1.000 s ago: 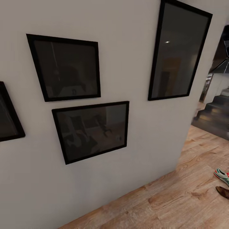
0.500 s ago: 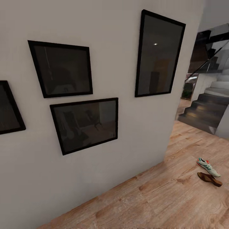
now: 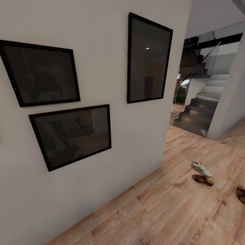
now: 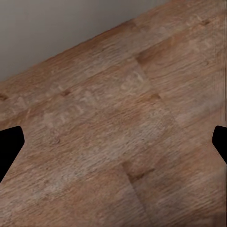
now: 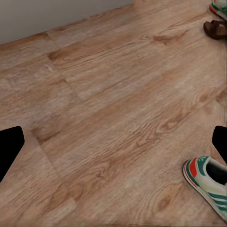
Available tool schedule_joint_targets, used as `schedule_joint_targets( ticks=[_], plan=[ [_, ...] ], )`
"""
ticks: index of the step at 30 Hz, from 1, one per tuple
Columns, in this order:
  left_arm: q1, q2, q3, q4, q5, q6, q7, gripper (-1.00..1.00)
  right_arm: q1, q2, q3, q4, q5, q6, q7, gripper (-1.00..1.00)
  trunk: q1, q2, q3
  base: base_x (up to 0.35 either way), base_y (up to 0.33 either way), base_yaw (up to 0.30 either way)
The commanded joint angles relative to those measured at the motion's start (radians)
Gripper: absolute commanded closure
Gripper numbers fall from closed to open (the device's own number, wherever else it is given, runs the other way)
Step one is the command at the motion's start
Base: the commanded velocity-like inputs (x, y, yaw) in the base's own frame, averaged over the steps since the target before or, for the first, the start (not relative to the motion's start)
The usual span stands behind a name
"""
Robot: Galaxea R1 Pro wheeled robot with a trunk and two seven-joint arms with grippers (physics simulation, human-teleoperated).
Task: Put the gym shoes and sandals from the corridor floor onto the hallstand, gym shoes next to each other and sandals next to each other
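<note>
Basically nothing racked yet: we see one sneaker (image 3: 201,168) with a sandal (image 3: 202,180) just beside it on the wood floor (image 3: 163,211) past the wall corner, another sneaker (image 5: 210,182) near our right gripper (image 5: 113,144), both grippers spread wide, holding nothing.

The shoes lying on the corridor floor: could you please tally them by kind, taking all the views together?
Gym shoes: 2
Sandals: 2
Total: 4
</note>
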Motion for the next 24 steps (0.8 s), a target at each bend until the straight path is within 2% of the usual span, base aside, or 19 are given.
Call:
schedule_joint_targets(
  ticks=[1, 24],
  plan=[
    [0.000, 0.000, -0.001, 0.000, 0.007, -0.003, 0.000, -1.00, -0.001, 0.000, 0.000, 0.001, 0.000, -0.003, -0.001, -1.00, 0.000, -0.001, -0.001, 0.000, 0.000, -0.283],
    [0.000, 0.000, -0.001, 0.000, 0.007, -0.003, 0.002, -1.00, -0.001, 0.000, 0.001, 0.002, 0.000, -0.003, -0.001, -1.00, 0.000, -0.001, -0.001, 0.000, 0.000, -0.283]
  ],
)
